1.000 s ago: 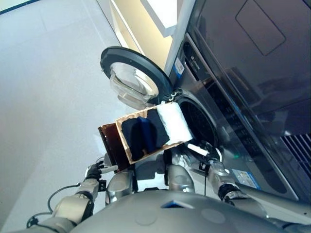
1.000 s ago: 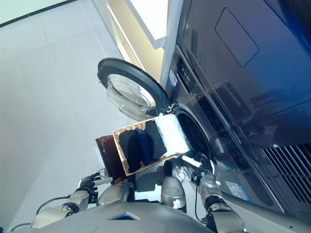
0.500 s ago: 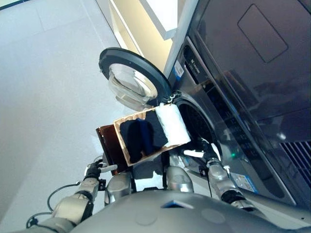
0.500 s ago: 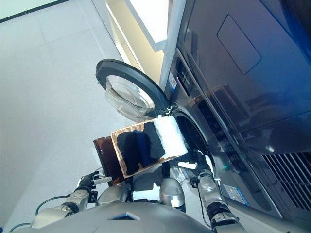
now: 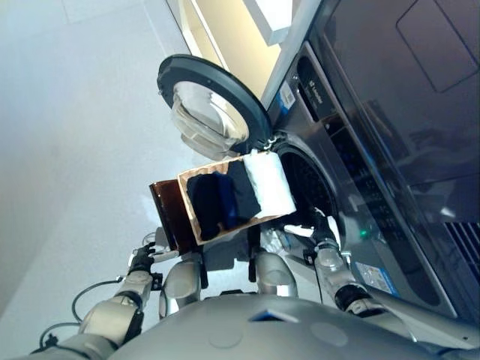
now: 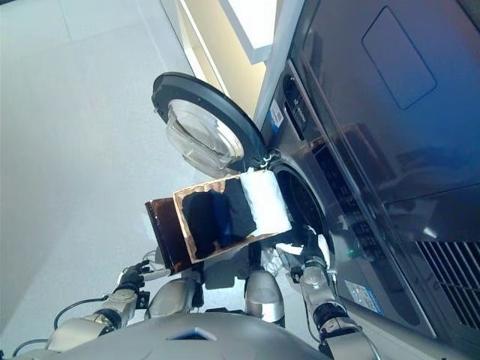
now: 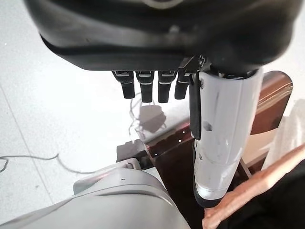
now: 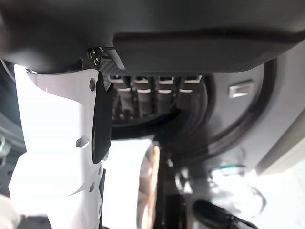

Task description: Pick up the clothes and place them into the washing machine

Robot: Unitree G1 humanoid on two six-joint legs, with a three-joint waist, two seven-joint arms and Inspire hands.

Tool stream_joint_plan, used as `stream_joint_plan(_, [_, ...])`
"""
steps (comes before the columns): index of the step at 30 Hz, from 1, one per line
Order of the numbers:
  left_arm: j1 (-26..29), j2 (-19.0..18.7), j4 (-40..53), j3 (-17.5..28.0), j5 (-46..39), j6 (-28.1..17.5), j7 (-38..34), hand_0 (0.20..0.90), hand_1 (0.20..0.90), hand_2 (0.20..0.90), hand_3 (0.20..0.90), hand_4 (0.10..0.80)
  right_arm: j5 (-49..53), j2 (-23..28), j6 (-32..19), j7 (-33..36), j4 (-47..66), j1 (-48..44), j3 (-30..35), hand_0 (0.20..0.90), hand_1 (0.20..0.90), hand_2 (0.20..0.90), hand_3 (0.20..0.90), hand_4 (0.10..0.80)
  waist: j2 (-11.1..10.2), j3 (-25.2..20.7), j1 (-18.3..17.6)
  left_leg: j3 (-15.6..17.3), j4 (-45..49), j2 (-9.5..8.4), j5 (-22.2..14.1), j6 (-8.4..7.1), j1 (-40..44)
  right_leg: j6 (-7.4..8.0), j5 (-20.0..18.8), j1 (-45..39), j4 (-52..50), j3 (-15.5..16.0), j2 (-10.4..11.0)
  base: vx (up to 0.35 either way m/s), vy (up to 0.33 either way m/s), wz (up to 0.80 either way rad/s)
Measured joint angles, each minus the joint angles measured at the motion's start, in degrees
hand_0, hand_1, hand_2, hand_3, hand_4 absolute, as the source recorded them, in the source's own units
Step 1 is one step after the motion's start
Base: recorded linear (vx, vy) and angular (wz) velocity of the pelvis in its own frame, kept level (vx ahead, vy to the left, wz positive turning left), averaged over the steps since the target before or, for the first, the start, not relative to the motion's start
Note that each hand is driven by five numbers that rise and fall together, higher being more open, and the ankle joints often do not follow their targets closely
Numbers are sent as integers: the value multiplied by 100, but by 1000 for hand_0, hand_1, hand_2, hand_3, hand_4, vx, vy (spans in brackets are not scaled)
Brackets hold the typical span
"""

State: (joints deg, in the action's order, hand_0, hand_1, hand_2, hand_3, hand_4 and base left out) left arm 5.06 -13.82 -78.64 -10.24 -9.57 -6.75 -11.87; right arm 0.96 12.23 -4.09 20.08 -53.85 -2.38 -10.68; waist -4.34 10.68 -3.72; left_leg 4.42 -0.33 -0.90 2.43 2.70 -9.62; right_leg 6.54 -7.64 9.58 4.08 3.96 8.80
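The right hand (image 5: 321, 234) is held beside the near right corner of the wooden tray (image 5: 196, 226), at the mouth of the washing machine (image 5: 352, 187); in its wrist view the fingers are spread open with nothing between them and the thumb. The left hand (image 5: 142, 257) is low at the left, near the dark board (image 5: 163, 216) under the tray, fingers likewise spread and empty.

The clothes are in the tray: a dark garment (image 5: 217, 201) and a white cloth (image 5: 268, 184) at the end nearest the drum opening (image 5: 309, 184). The door (image 5: 210, 101) is swung wide open.

Risk, as judged: a reach from the side may knock the tray or drag out only one item, dropping cloth on the floor (image 5: 67, 142).

The tray's support is hidden, and the drum's interior cannot be made out.
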Motion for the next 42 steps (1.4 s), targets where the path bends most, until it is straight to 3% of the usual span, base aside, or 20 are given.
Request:
stream_joint_plan(31, [209, -6, 62, -224, -136, -12, -229, 900, 900, 900, 900, 800, 638, -146, -460, 226, -40, -431, -13, 900, 900, 900, 900, 800, 28, 323, 1, 308, 215, -77, -56, 83, -173, 58, -88, 309, -180, 42, 181, -24, 51, -5])
stream_joint_plan(42, [321, 4, 55, -228, -104, -2, -182, 900, 900, 900, 900, 800, -99, -5, -729, 236, -521, -607, -55, 900, 900, 900, 900, 800, 21, 325, -2, 570, 207, -92, -69, 110, -306, 81, -105, 585, -183, 197, 314, -13, -20, -12])
